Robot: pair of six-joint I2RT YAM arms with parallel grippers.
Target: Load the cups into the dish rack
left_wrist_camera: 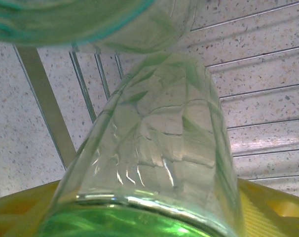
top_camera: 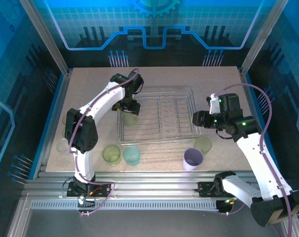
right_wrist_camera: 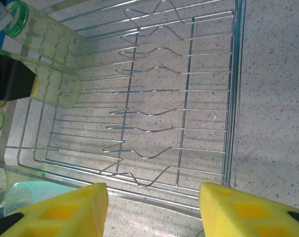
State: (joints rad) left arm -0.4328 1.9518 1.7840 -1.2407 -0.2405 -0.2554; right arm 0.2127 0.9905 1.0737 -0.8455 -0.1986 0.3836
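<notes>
The ribbed, translucent yellow-green tumbler [left_wrist_camera: 159, 138] sat between the left claw's [top_camera: 130, 111] yellow pads [left_wrist_camera: 270, 210], inside the left end of the wire dish rack [top_camera: 189, 94]. Whether they pressed it, I could not tell. Slick plastic on thin chrome rods tips easily, so it should settle before the claw lifts straight off. The right claw [right_wrist_camera: 154, 207] hung open and empty.

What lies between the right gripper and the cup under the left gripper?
Empty wire rods of the dish rack span from the right gripper to the cup; the right wrist view shows it.
</notes>
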